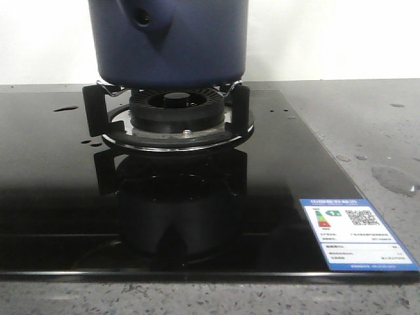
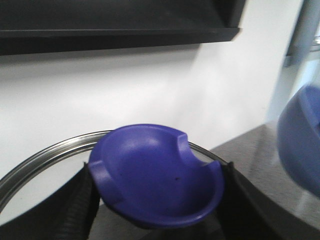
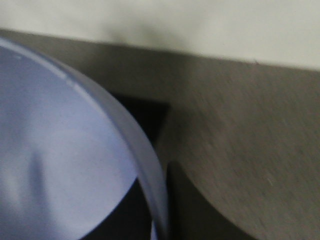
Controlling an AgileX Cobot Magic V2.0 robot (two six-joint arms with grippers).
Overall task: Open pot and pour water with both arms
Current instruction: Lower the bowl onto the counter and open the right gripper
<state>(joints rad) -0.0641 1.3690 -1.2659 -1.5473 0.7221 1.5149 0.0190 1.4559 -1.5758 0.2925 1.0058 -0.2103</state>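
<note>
The dark navy pot (image 1: 172, 39) stands on the burner's supports (image 1: 176, 111) at the top centre of the front view, its side stub with the round hole (image 1: 143, 18) facing me. Neither gripper shows there. In the left wrist view my left gripper (image 2: 157, 202) is shut on the blue knob (image 2: 155, 175) of a glass lid with a steel rim (image 2: 45, 152), held in the air before a white wall. In the right wrist view my right gripper (image 3: 162, 215) is shut on the rim of a periwinkle-blue bowl (image 3: 60, 165). Water lies as a puddle (image 1: 394, 178) on the grey counter.
The black glass cooktop (image 1: 59, 197) has small drops (image 1: 65, 108) at its left and a label sticker (image 1: 357, 233) at its front right. The blurred blue bowl (image 2: 300, 140) also shows in the left wrist view. A dark shelf (image 2: 115, 30) hangs on the wall.
</note>
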